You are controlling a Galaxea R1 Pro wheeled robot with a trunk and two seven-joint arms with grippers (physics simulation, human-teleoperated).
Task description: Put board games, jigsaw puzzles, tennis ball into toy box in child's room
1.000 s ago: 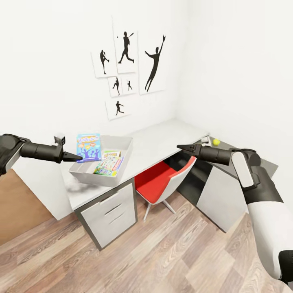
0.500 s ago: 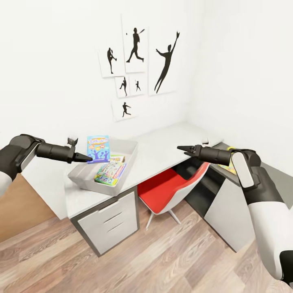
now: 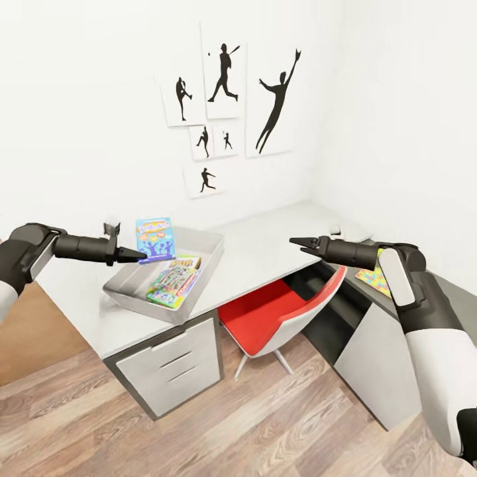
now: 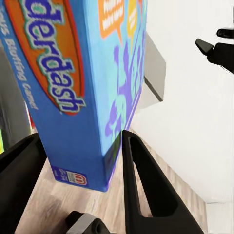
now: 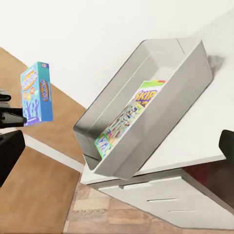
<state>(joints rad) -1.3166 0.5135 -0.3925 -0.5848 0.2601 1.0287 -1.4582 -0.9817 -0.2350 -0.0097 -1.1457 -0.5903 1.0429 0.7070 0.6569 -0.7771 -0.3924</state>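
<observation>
I hold a board game over the toy box.
My left pincer is clamped on the blue game above the box at the worktop's left end; another game lies inside. My right pincer hangs wide open, holding nothing.

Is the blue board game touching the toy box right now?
Apart. In the right wrist view the blue board game, held by the left end effector, hangs beside the toy box with wall showing between them.
</observation>
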